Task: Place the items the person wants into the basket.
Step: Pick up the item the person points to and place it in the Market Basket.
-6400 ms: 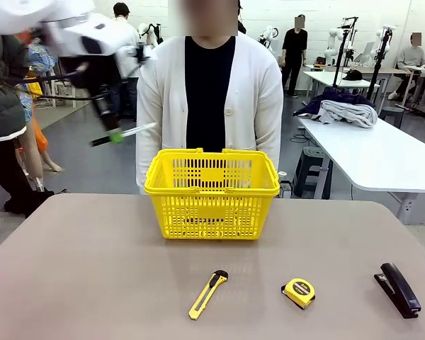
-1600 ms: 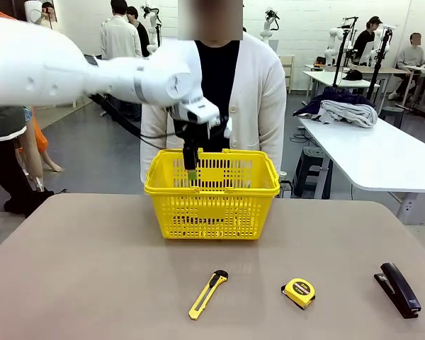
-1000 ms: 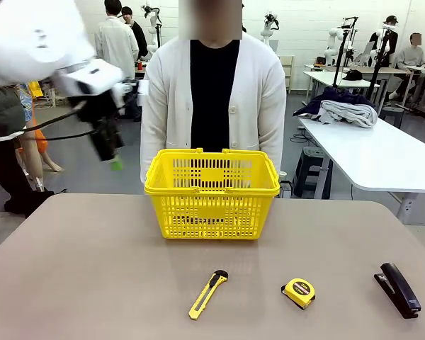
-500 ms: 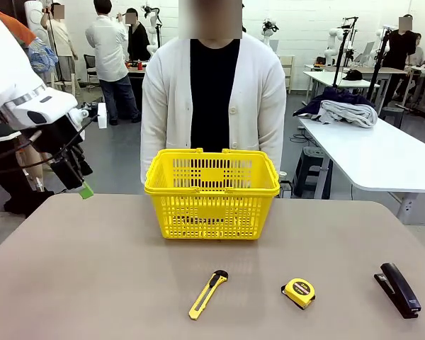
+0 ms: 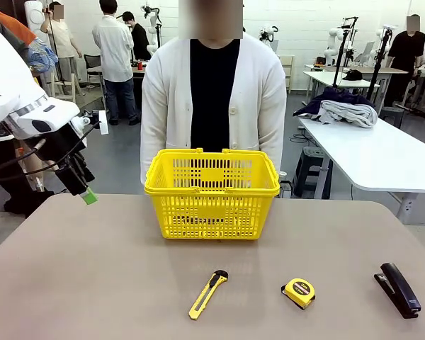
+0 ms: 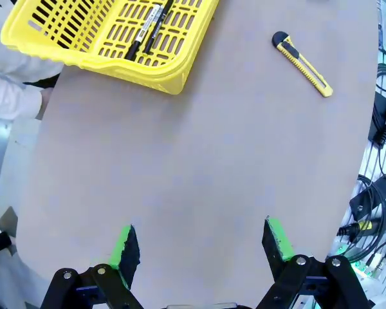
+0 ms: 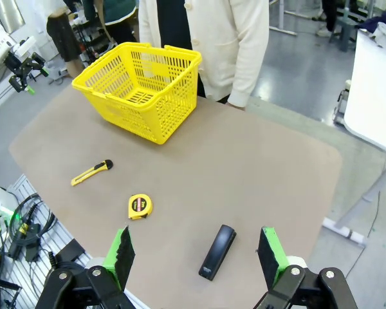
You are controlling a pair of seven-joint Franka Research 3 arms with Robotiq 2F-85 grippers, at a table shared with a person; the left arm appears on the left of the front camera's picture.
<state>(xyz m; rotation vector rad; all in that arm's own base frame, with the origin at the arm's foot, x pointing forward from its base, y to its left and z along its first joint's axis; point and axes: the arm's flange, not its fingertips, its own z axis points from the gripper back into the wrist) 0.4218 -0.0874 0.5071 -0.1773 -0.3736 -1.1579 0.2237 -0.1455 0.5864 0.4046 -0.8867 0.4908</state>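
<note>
The yellow basket [image 5: 212, 193] stands at the table's far middle, in front of the person [image 5: 212, 92]. Seen from the left wrist, a white-and-black marker [image 6: 141, 33] and a slim black pen [image 6: 158, 27] lie on the floor of the basket [image 6: 83, 55]. The yellow-and-black tape measure [image 5: 299, 292] lies near the front edge, right of centre, and also appears as tape measure [image 7: 139, 206]. My left gripper [image 5: 85, 191] hangs open and empty above the table's far left corner; its fingers [image 6: 124, 248] are spread wide over bare tabletop. My right gripper [image 7: 195, 251] is open and empty, high above the table's near right.
A yellow utility knife [image 5: 207, 293] lies at front centre, left of the tape measure. A black stapler [image 5: 398, 289] lies at the front right. The person's sleeve [image 6: 13, 84] hangs beside the basket's far side. The table between basket and front items is bare.
My left arm carried a pen-like item into the basket, then swung back left, empty. Over the last second it dropped toward the table's far left corner.
</note>
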